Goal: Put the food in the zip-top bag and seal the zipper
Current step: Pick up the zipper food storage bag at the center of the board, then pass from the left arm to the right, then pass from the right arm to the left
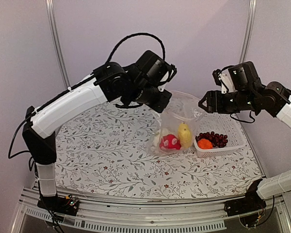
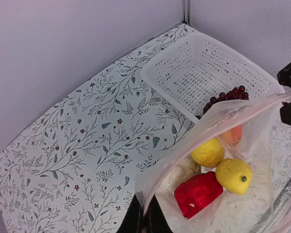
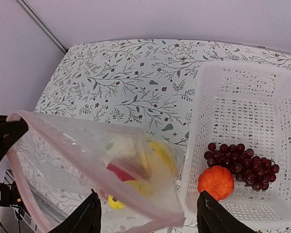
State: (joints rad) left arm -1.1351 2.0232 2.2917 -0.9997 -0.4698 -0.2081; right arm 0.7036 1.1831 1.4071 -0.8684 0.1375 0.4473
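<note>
Left gripper (image 2: 144, 219) is pinching the zip-top bag (image 2: 262, 145) by its rim. Right gripper (image 3: 150, 218), spread wide and empty, is hovering nearer the orange ball (image 3: 216, 182), which is lying below it in the white basket (image 3: 242, 97).

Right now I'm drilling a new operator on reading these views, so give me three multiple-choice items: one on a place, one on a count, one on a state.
1. Where is the orange ball?
A. in the white basket
B. held in mid-air
C. out of sight

2. How many pieces lie in that basket?
A. none
B. two
C. four

3. The left claw is:
A. wide open
B. shut on the zip-top bag
C. shut on nothing

Answers:
1. A: the ball sits inside the mesh walls beside the grape bunch.
2. B: only the ball and the grape bunch are there.
3. B: in the left wrist view its fingers pinch the bag's edge.
</note>
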